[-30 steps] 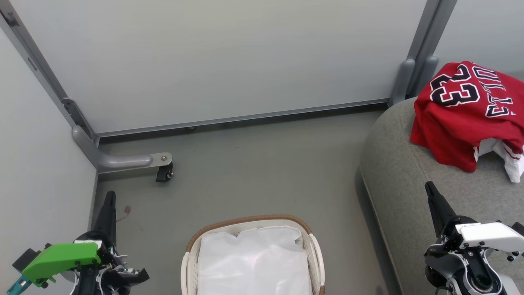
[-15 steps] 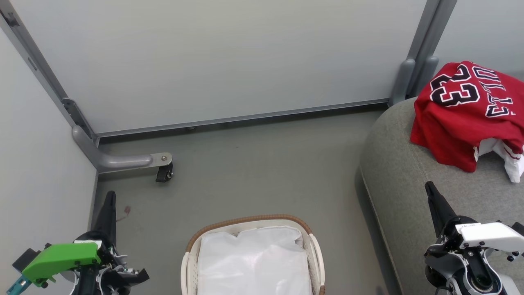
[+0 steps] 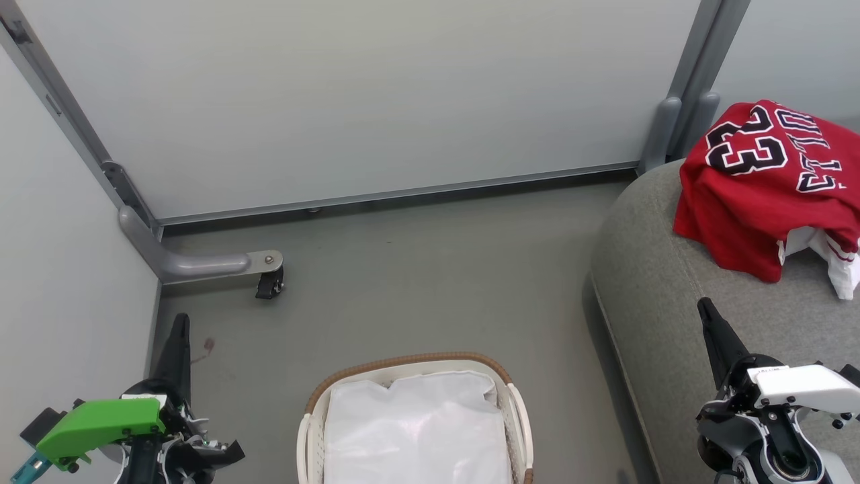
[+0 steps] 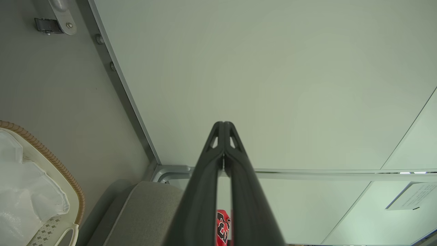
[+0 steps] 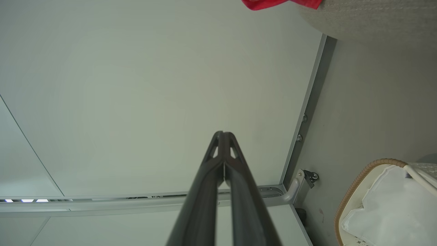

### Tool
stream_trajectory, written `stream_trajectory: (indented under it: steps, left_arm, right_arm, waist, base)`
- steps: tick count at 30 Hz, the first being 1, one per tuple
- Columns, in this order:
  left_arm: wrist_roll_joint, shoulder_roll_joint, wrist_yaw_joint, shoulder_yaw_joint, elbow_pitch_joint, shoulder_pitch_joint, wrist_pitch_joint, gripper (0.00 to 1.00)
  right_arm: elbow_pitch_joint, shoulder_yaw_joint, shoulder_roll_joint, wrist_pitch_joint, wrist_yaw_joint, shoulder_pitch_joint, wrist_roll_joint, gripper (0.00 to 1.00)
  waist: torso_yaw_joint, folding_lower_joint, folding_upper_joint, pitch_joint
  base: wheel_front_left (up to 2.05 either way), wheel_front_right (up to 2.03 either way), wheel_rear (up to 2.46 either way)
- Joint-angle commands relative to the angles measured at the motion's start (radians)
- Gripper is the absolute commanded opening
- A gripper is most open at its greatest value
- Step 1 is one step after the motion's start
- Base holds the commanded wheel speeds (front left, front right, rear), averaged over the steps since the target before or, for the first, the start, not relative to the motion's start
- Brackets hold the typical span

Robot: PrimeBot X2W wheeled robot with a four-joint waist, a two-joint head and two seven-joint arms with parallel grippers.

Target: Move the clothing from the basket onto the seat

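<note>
My left end effector (image 3: 180, 324), at the lower left of the head view, has its fingers pressed together on nothing. My right end effector (image 3: 704, 309), at the lower right, is clenched and empty too. Each wrist view shows its two tips meeting in front of the bare wall (image 4: 273, 85).

Over the last second nothing has changed: neither arm has moved, no cloth has shifted, and the camera has stayed put.

The clothing (image 3: 752, 195) lies heaped on the seat (image 3: 665, 282) at the upper right. The red jersey with the 23 is on top, and white fabric with red stripes pokes out below its lower right edge. I take that for the second garment, though most of it is hidden.

The basket (image 3: 403, 361), at the bottom centre on the floor (image 3: 430, 282), is well apart from both end effectors. Its white liner (image 3: 416, 430) lies across the inside, with no red on it.

I judge the transfer complete, and the stillness to be me parked at rest.
</note>
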Motion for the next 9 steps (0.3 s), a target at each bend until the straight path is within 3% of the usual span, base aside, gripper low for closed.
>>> stream_trajectory:
  steps: [1, 9]
  left_arm:
    - [0.003, 0.002, -0.003, 0.004, -0.001, -0.011, 0.000, 0.00]
    - [0.003, 0.002, -0.003, 0.004, -0.001, -0.011, 0.001, 0.00]
  right_arm:
    - [-0.004, -0.002, -0.006, 0.003, 0.000, 0.010, 0.003, 0.00]
    - [-0.004, -0.002, -0.006, 0.003, 0.000, 0.010, 0.003, 0.00]
  waist:
    - [0.000, 0.0000, 0.0000, 0.000]
    - [0.000, 0.0000, 0.0000, 0.000]
  base:
    - [0.00, 0.00, 0.00]
    - [0.00, 0.00, 0.00]
